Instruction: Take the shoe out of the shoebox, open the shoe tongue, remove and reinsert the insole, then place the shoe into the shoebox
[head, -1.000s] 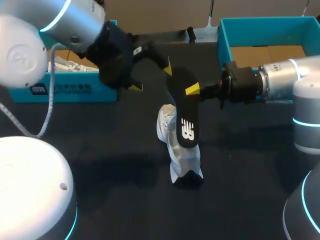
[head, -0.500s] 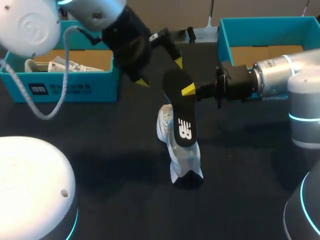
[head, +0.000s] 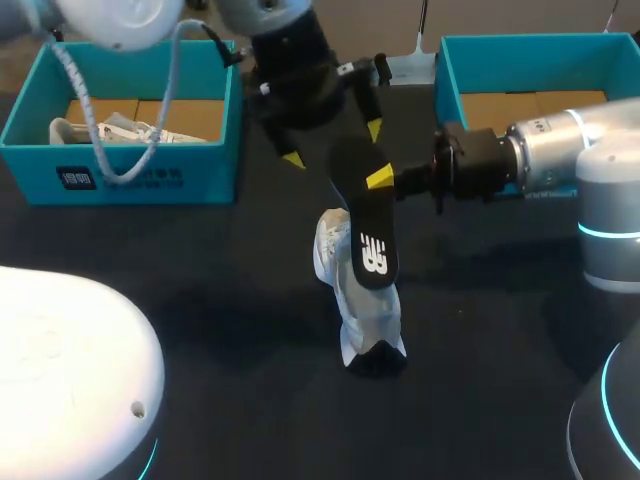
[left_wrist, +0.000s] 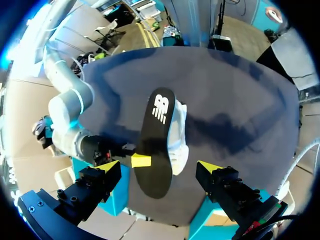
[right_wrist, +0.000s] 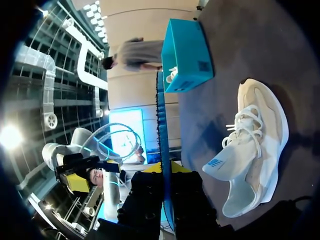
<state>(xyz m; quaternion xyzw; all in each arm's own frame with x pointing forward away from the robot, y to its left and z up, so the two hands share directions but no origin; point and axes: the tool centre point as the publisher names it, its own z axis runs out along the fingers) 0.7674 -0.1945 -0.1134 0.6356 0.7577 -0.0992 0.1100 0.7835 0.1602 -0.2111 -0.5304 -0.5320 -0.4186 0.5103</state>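
A black insole hangs tilted above the table, and my right gripper is shut on its edge near the upper end. Beneath it the white shoe stands upright on the dark table. My left gripper stands open just short of the insole's upper end. In the left wrist view the insole lies beyond the left gripper's spread fingers, the shoe behind it. The right wrist view shows the insole edge-on in the right gripper, with the shoe beside it.
A teal shoebox at the back left holds another white shoe. A second teal shoebox stands at the back right, behind my right arm. Bare dark table lies in front of and to the left of the shoe.
My left arm has swung right from the left shoebox, and its open gripper now nears the insole's upper end. The right gripper, insole and shoe have hardly moved.
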